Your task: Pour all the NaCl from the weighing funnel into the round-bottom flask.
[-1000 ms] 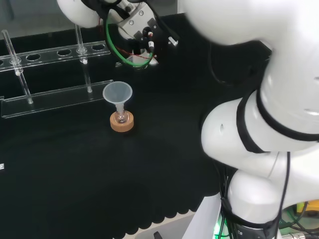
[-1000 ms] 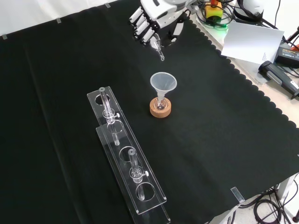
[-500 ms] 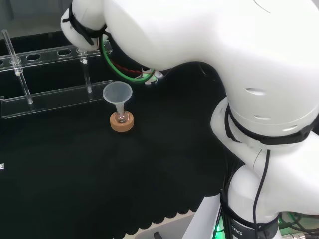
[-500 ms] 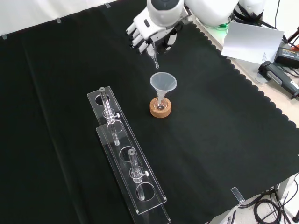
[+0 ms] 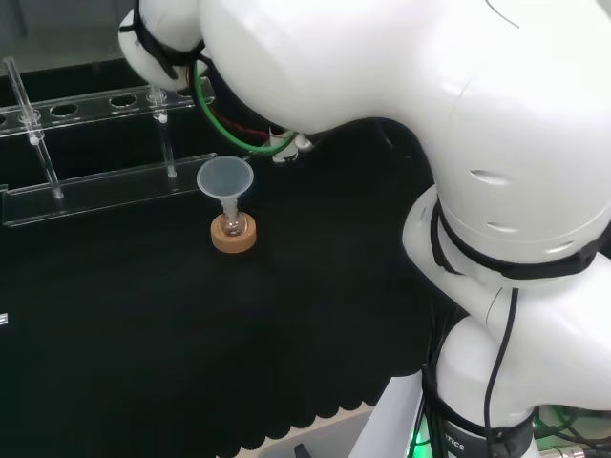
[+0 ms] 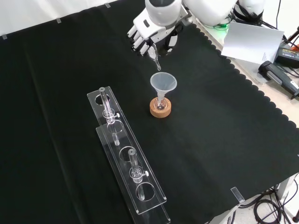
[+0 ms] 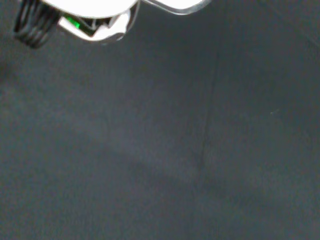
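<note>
Just one funnel on one cork-ringed flask

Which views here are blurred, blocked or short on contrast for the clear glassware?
Wrist view: soft and out of focus, mostly grey-black cloth with a blurred white part at its edge. Head view: the arm's white links block much of the bench. Front view: evenly lit and clearest; the funnel, cork ring and hand read well, while the clear rack is faint against the black.
</note>
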`<state>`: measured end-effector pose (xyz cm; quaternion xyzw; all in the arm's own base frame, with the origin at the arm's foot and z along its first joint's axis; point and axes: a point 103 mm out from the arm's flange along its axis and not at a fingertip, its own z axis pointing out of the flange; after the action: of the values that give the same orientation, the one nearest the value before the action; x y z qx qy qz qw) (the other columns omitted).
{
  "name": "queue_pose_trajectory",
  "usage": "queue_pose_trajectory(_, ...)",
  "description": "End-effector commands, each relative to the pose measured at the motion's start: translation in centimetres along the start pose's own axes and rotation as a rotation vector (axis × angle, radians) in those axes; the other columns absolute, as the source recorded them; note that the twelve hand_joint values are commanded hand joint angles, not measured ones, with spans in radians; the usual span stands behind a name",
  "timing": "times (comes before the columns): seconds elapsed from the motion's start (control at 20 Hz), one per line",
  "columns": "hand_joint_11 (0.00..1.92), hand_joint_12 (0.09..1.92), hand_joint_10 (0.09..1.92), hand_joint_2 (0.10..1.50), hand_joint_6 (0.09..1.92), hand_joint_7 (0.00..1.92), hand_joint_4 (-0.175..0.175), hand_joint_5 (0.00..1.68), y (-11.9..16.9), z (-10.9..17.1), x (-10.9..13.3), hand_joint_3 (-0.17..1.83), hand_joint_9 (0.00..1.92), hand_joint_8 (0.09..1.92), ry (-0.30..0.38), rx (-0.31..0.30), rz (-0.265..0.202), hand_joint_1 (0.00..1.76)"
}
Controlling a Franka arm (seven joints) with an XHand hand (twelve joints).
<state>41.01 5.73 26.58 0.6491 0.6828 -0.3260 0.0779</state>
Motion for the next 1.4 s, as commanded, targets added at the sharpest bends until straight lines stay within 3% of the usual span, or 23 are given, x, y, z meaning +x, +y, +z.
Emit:
queue_pose_trajectory(0.05,0.66,1.22,0.38,0.64,0.72,0.67,0.175,1.26,-0.2,-0.2,-0.3,0.70,0.93,0.59,0.021,-0.010,-0.017,1.12)
queue_pose_trajectory(0.4,0.66,1.21,0.38,0.64,0.72,0.67,0.175,1.26,-0.2,-0.6,0.8,0.70,0.93,0.59,-0.009,-0.010,-0.033,1.12)
queue_pose_trajectory(1.4,0.66,1.20,0.38,0.64,0.73,0.66,0.175,1.26,-0.5,-2.1,2.9,0.70,0.93,0.59,-0.242,-0.030,-0.013,1.12)
